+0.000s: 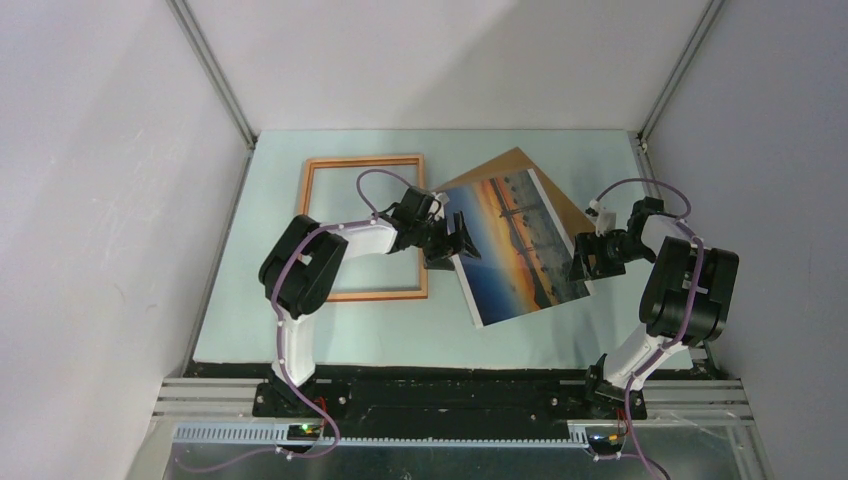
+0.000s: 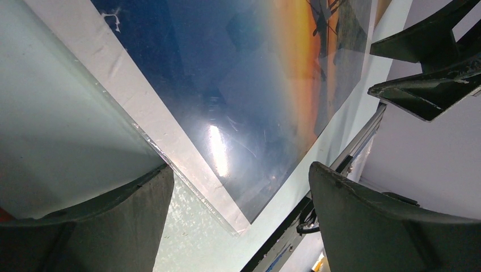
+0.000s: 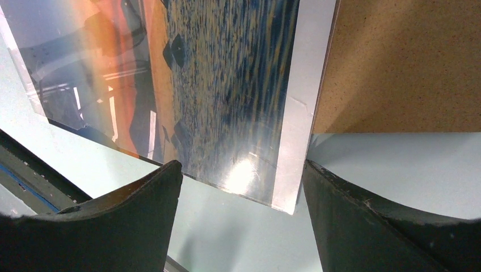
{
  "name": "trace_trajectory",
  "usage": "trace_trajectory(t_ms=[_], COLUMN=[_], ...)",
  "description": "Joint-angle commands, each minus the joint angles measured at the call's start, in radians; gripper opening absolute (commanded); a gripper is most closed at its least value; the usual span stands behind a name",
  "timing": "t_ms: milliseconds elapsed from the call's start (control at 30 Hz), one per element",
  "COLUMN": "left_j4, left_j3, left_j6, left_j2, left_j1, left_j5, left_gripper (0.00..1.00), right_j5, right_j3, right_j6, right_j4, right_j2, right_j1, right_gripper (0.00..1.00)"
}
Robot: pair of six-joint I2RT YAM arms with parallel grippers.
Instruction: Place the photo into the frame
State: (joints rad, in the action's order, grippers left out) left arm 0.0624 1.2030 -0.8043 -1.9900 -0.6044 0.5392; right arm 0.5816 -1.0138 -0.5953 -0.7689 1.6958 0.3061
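The photo (image 1: 520, 245), a sunset print with a white border, lies tilted on the table right of centre, partly over a brown backing board (image 1: 548, 185). The thin wooden frame (image 1: 365, 160) lies flat to its left. My left gripper (image 1: 455, 240) is open at the photo's left edge. In the left wrist view the photo (image 2: 244, 85) has its near corner between my open left gripper (image 2: 241, 187), nothing gripped. My right gripper (image 1: 590, 255) is open at the photo's right edge. In the right wrist view the photo's (image 3: 215, 85) corner sits between the open right gripper (image 3: 244, 192).
The backing board (image 3: 397, 62) sticks out from under the photo toward the back right. The pale table mat (image 1: 300, 335) ends at a dark rail near the arm bases. White walls and metal posts (image 1: 215, 75) close in the sides and back.
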Motion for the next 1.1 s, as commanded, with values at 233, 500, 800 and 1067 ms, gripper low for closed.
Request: trace_trajectory(t_ms=[233,500,800,1067], left_j4=[-0.055,-0.105,-0.141,-0.15], left_j3=[0.039,0.039,0.038,0.023], left_j6=[-0.003,-0.022,-0.044,-0.054], left_j2=[0.043,0.056,0.067,0.086], left_j1=[0.0,0.0,0.001,0.001], left_j5=[0.069,0.123,0.16,0.164], left_gripper=[0.93,0.93,0.92,0.92], right_j5=[0.061,0.06,0.055,0.053], right_j3=[0.006,0.01,0.012,0.011], right_j6=[0.0,0.0,0.001,0.001], right_j4=[-0.031,-0.026,-0.024,-0.023], right_j2=[-0.017,-0.016,-0.012,-0.011], right_j1=[0.005,0.004,-0.004,-0.004], right_gripper=[0.81,0.81,0.81,0.8])
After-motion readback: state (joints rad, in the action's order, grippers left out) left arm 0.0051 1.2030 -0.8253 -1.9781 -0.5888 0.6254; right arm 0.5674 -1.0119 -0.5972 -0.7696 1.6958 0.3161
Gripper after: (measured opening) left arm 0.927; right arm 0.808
